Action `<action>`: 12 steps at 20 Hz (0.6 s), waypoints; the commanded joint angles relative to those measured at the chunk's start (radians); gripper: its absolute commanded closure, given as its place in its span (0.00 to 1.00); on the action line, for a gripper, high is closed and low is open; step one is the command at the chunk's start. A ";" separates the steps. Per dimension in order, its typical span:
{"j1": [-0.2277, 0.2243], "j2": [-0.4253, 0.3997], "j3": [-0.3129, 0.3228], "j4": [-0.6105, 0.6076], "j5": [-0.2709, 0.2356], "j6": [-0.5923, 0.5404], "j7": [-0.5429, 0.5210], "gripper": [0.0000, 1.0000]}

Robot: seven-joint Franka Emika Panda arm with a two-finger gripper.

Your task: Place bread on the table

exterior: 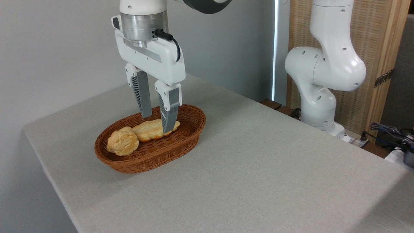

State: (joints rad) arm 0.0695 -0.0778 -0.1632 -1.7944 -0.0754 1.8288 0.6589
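Observation:
The bread [122, 141], a round lumpy golden bun with a cracked crust, lies in the left end of an oval brown wicker basket [181, 137]. Beside it on the right lies a longer braided loaf [149, 130]. My gripper [157, 124] hangs open above the basket, fingers pointing down. Its tips hang well above the braided loaf, to the right of the bun, and hold nothing. The front finger hides part of the loaf. The basket stands on the light grey table [258, 168].
The arm's white base [320, 97] stands at the table's far right edge, with cables [391, 132] beside it. A wall runs behind the table on the left. A wooden screen [378, 58] stands at the back right.

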 commanded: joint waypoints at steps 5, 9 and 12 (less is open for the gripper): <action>-0.031 0.022 -0.055 0.007 -0.003 -0.002 -0.008 0.00; -0.033 0.090 -0.160 -0.013 -0.010 0.173 -0.008 0.00; -0.036 0.096 -0.184 -0.046 -0.076 0.179 -0.016 0.00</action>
State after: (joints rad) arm 0.0335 0.0238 -0.3413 -1.8089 -0.0953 1.9881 0.6520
